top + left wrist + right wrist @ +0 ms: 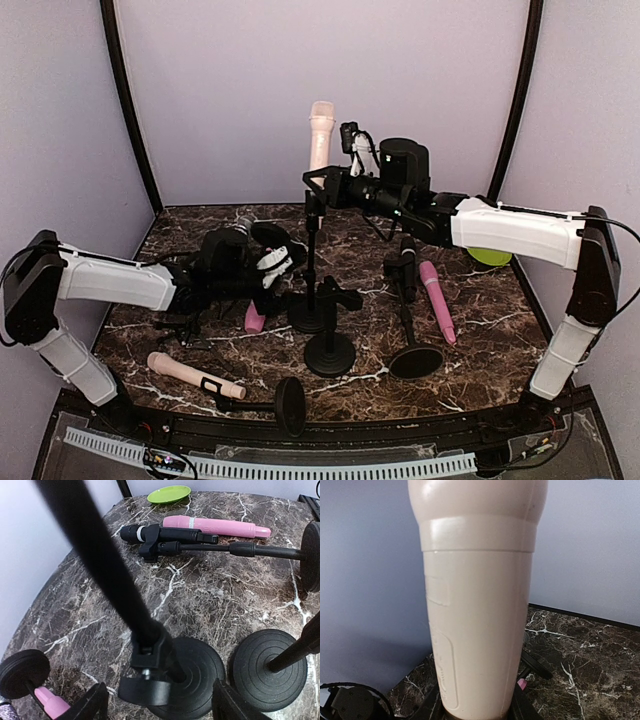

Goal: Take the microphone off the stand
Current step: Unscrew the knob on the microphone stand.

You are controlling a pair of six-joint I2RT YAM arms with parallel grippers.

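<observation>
A cream microphone (321, 135) stands upright above the clip of the tall black stand (313, 240). My right gripper (327, 182) is shut on its lower body. In the right wrist view the microphone (480, 605) fills the frame, with my right gripper (477, 712) round its base. Whether its lower end still sits in the clip is hidden. My left gripper (278, 265) is low beside the stand's pole. In the left wrist view my left gripper (160, 700) is open, its fingers wide on either side of the stand's joint knob (147, 690) and not touching it.
A second upright stand (330, 352) is just in front. At the right, a black microphone (150, 532) in a tipped stand lies by a pink microphone (215, 526) and a green plate (169, 493). Another cream microphone (190, 375) and a fallen stand (290, 405) lie front left.
</observation>
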